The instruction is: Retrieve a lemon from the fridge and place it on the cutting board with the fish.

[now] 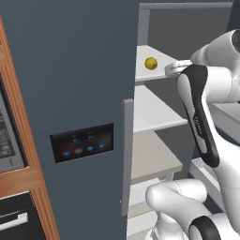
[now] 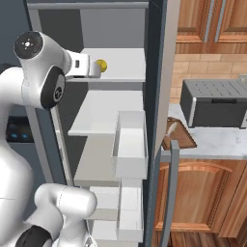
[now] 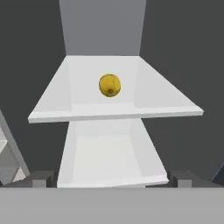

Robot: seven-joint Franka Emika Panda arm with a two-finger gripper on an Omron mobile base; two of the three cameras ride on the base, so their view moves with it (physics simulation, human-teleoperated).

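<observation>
- The fridge point(image 1: 70, 93) stands with one door open, white shelves inside.
- The lemon point(image 3: 109, 85) sits alone on the top shelf point(image 3: 57, 100), near its middle.
- The pincer point(image 3: 112, 178) is spread wide, short of the lemon, touching nothing.
- Right of the fridge, a pale counter point(image 2: 217, 142) carries the cutting board point(image 2: 179, 135) and a grey toaster oven point(image 2: 214, 103), wooden cabinets point(image 2: 207, 193) beneath.
</observation>
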